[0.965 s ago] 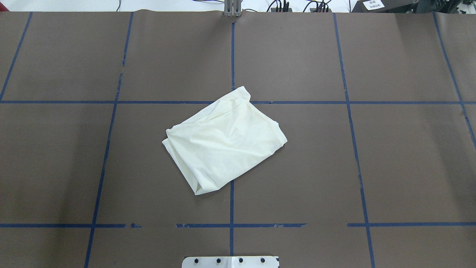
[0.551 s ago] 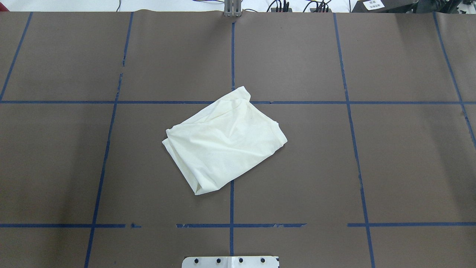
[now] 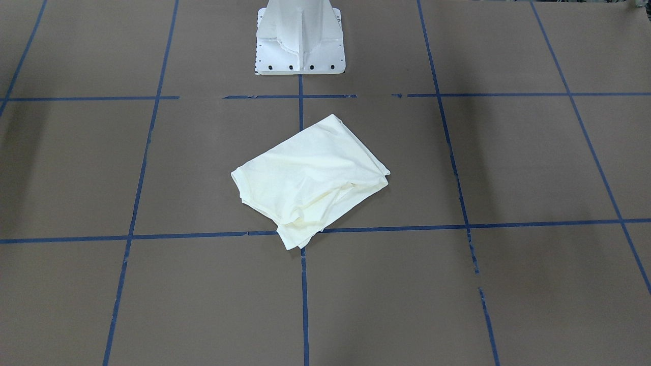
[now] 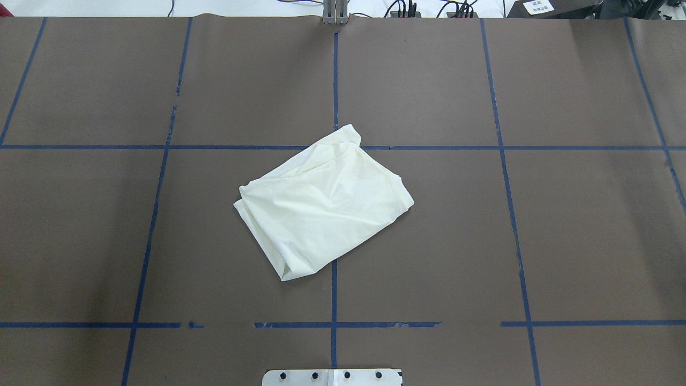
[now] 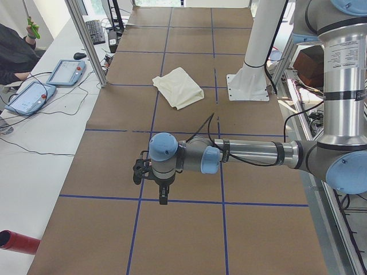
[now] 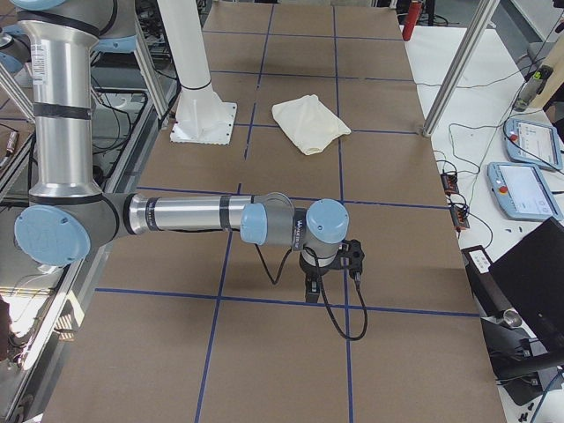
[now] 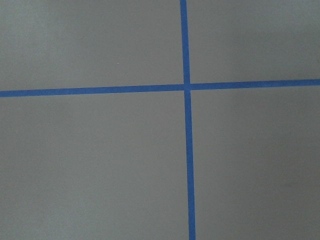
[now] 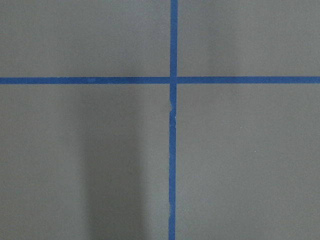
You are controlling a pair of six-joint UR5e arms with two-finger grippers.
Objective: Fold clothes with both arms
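The clothes (image 4: 321, 203) are one cream shirt, folded into a rumpled, skewed packet with the plain side up, lying at the table's middle. It also shows in the front view as the clothes (image 3: 310, 178) and far off in the side views as the clothes (image 5: 178, 87) (image 6: 310, 123). Both arms are stretched out low over the table's ends, far from the shirt. The left gripper (image 5: 163, 197) points down above a blue tape line, and so does the right gripper (image 6: 312, 289). I cannot tell whether either is open or shut. Both wrist views show only brown table and a tape cross.
The white pedestal base (image 3: 300, 35) stands behind the shirt. Blue tape lines (image 4: 334, 80) grid the brown table. Beside the table are teach pendants (image 5: 66, 71) (image 6: 529, 189), metal frame posts (image 5: 86, 40), cables, and a seated person (image 5: 14, 51).
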